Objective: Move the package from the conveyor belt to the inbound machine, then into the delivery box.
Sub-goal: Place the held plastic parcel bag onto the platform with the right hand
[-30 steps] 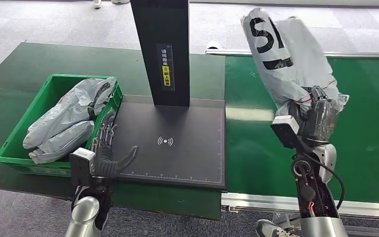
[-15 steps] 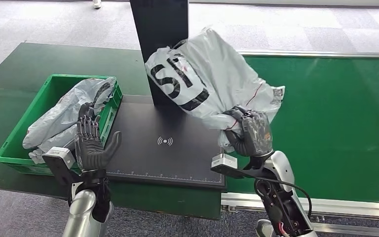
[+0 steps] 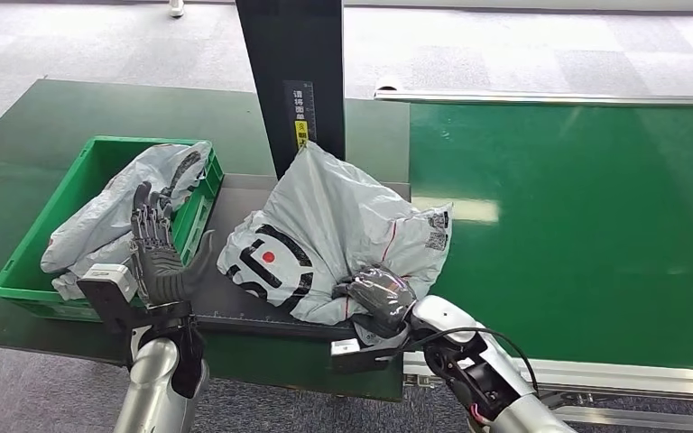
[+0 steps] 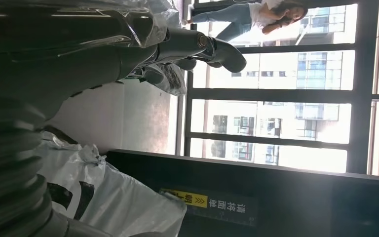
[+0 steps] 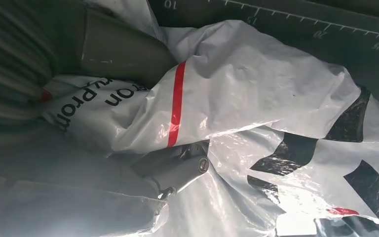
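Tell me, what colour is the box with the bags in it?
Green box, best in the head view.

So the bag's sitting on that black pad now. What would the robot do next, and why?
Probably let go with the right hand, which grips the grey package lying on the black scanner pad. The open left hand waits raised near the green box, seemingly ready to take over.

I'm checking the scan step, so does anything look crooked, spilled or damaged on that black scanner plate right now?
Nothing damaged or spilled. The grey package lies crumpled and askew on the black scanner plate, covering its centre, with the right hand gripping its near edge. The left hand is open beside the green box.
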Tool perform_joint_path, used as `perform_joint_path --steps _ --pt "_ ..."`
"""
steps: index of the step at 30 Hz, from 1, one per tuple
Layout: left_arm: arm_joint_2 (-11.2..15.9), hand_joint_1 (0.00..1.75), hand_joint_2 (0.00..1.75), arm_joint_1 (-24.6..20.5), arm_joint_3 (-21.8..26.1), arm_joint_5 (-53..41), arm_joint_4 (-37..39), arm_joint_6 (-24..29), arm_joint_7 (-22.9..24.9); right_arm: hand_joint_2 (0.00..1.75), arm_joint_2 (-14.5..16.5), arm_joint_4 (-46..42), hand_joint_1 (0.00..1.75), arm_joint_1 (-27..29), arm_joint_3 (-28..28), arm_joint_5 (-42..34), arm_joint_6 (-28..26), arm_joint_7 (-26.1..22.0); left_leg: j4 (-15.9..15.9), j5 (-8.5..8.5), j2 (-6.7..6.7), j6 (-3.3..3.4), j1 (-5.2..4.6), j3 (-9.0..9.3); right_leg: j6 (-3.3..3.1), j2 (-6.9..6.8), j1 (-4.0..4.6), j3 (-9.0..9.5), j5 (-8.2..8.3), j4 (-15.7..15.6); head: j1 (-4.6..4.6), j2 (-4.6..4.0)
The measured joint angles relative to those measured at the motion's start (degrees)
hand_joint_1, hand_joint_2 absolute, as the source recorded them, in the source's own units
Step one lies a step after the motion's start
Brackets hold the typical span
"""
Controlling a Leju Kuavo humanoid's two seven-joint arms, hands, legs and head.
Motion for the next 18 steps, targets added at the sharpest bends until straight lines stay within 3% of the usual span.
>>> perform_joint_path --steps 4,8,10,12,14,18 --pt "0.0 0.00 1.75 0.0 0.0 0.4 0.0 -0.1 0.1 1.75 0.3 1.3 1.75 -1.3 1.8 -1.9 -2.5 -2.9 0.0 0.00 -0.01 0.00 0.00 0.01 0.00 0.00 0.00 0.02 0.00 0.0 0.00 0.00" --pt "0.0 0.00 1.75 -0.2 0.0 -0.1 0.0 0.6 0.1 1.75 0.9 1.0 1.75 -1.4 2.3 -2.6 -9.6 -5.2 0.0 0.00 -0.01 0.00 0.00 0.00 0.00 0.00 0.00 0.01 0.00 0.0 0.00 0.00" --pt "-0.1 0.00 1.75 -0.6 0.0 -0.4 0.2 0.9 0.1 1.75 1.2 0.4 1.54 -1.5 2.3 -2.8 -13.3 -5.5 0.0 0.00 -0.01 0.00 0.00 -0.01 0.00 0.00 0.00 0.00 0.00 0.0 0.01 0.00" --pt "-0.2 0.00 1.75 -1.0 0.0 -0.6 0.5 1.0 0.1 1.75 1.4 -0.3 0.67 -1.5 1.9 -3.7 -16.1 -6.2 0.0 0.00 -0.01 0.00 0.00 -0.01 0.00 -0.01 0.00 0.00 0.00 0.0 0.01 0.00" --pt "-0.2 0.00 1.75 -1.2 -0.1 -0.7 0.7 1.0 0.1 1.75 1.6 -1.0 0.00 -1.4 1.0 -5.8 -17.9 -7.6 0.0 0.00 -0.02 0.00 0.00 -0.01 0.00 -0.01 0.00 0.00 0.00 0.0 0.00 0.00" --pt "-0.3 0.00 1.75 -1.4 -0.3 -0.7 1.3 0.8 0.1 1.75 2.3 -2.0 0.00 -1.2 -1.8 -9.8 -20.6 -10.2 0.0 0.00 -0.02 0.00 -0.01 -0.01 0.00 -0.01 0.00 0.00 0.00 0.0 -0.01 0.00"
